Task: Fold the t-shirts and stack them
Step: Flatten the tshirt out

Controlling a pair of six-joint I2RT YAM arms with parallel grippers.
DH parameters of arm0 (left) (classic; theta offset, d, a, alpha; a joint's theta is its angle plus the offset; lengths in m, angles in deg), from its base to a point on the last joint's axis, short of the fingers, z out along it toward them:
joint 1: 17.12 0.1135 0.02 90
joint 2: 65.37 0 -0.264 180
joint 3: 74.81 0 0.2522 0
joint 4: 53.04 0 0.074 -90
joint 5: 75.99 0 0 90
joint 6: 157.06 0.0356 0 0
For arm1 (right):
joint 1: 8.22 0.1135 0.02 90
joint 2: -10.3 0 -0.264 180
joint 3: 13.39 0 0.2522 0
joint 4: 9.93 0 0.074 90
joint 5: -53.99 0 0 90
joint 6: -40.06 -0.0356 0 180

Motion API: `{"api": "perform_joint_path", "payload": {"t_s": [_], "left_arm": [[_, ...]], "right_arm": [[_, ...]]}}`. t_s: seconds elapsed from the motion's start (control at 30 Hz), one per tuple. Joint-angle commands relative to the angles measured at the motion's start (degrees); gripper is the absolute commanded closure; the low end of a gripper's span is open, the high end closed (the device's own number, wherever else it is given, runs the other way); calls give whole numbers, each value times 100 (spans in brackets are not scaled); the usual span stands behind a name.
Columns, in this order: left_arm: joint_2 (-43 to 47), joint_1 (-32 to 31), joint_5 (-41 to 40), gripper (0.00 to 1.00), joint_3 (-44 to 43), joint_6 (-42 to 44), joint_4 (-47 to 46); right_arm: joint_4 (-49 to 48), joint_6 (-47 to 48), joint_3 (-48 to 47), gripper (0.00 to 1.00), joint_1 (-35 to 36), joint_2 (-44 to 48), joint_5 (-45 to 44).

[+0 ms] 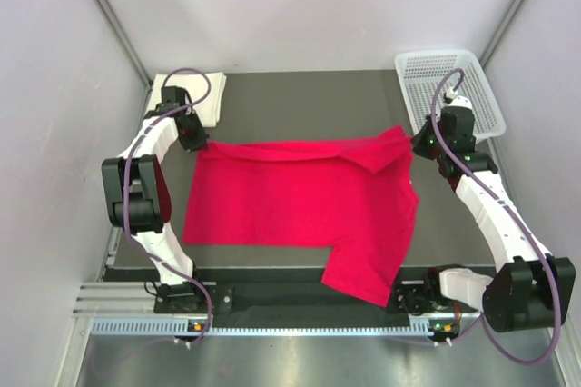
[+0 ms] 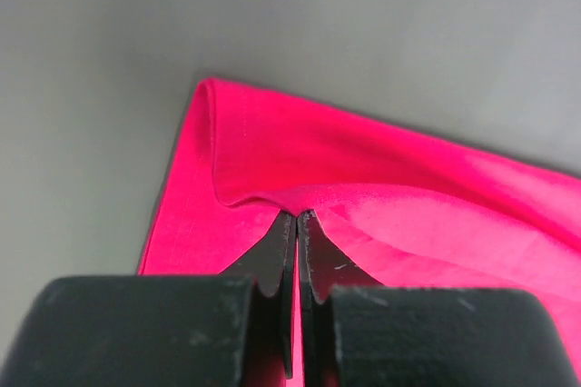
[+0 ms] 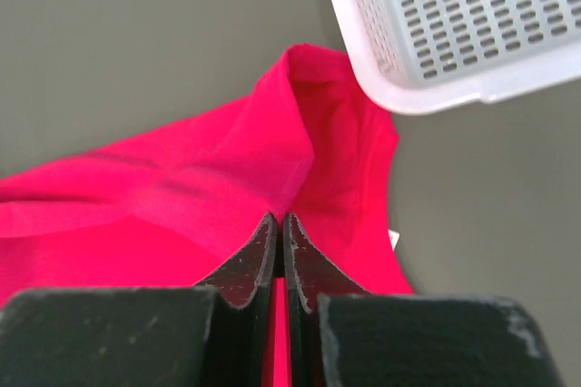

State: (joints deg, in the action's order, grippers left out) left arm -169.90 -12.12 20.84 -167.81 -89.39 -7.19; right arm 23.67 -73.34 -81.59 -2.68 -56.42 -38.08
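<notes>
The table [image 1: 300, 110] was dark and matte. Across most of it lay the red shirt [image 1: 300, 196], spread nearly flat, its far edge doubled over toward the near side and one sleeve hanging past the near edge. The basket [image 1: 427, 78] stood at the far right corner, just beside the shirt's raised far-right end. The white shirt [image 1: 218, 87] sat folded at the far left corner.

The left gripper [image 2: 297, 216] was pressed together on a fold of red cloth at the far-left corner. The right gripper [image 3: 279, 217] pinched a ridge of red cloth at the far-right end.

The cloth looked thin, light and limp. It would likely sag and crease between two holds, so corners and hems should serve better than the middle, with both arms moving evenly to keep the edge taut.

Only the top view showed the whole outline and the white shirt. The wrist views alone showed cloth actually caught between the jaws, and the right one showed how near the basket rim stood.
</notes>
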Motion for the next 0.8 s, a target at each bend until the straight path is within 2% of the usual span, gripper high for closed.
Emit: {"api": "perform_joint_path", "payload": {"t_s": [0.0, 0.23, 0.37, 0.47, 0.6, 0.77], "left_arm": [[29, 107, 46, 100, -83, 44, 209], [143, 300, 539, 100, -100, -52, -159], [196, 353, 643, 100, -223, -131, -747], [109, 441, 758, 100, -276, -446, -1502], [-469, 555, 1197, 100, -766, -781, -2241], [-1042, 582, 1505, 100, -1304, -975, -2419]], "right_arm": [[-24, -217, 91, 100, 61, 308, 48], [-111, -358, 47, 100, 61, 160, 180], [-769, -516, -119, 100, 87, -121, 356], [-1261, -622, -453, 100, 96, -673, 356], [-1447, -613, -1059, 100, 96, -1299, 321], [-1360, -631, -1631, 100, 96, -1792, 286]]}}
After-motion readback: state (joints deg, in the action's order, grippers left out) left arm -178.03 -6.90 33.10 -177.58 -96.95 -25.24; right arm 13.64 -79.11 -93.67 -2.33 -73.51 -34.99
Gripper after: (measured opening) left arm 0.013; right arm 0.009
